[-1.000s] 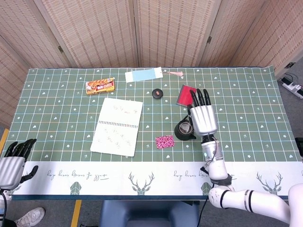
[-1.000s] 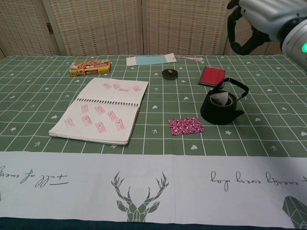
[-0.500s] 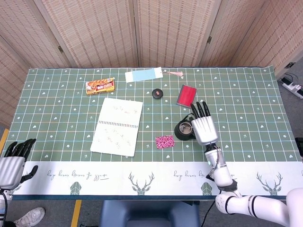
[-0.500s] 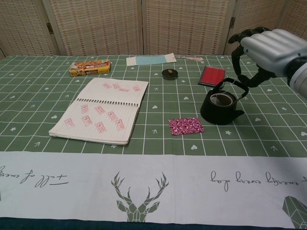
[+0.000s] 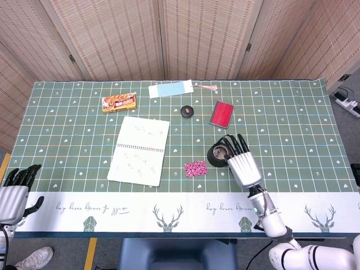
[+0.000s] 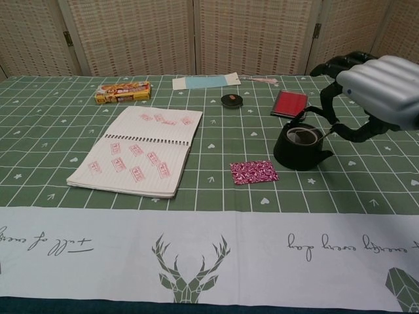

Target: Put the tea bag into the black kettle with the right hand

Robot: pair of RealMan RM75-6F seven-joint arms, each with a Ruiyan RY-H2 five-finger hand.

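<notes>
The black kettle [image 5: 217,155] [image 6: 299,149] stands right of the table's middle with its handle up. Something pale shows in its opening [image 6: 302,135]; I cannot tell whether that is the tea bag, and I see no tea bag anywhere else. My right hand [image 5: 243,163] [image 6: 374,92] hovers just right of the kettle, on its near side. Its dark fingers [image 6: 331,97] curl toward the handle and hold nothing. My left hand [image 5: 14,188] stays at the table's near left corner, empty, fingers apart.
An open notebook [image 6: 138,150] with pink stickers lies left of centre. A pink patterned packet [image 6: 253,172] sits in front of the kettle, a red case [image 6: 289,103] and a small black disc [image 6: 231,100] behind it. A snack box [image 6: 122,91] and a blue strip [image 6: 204,82] lie at the back.
My right hand has dropped from above the kettle and drawn back toward the near edge, ending beside the kettle's right side. The left hand has hardly moved.
</notes>
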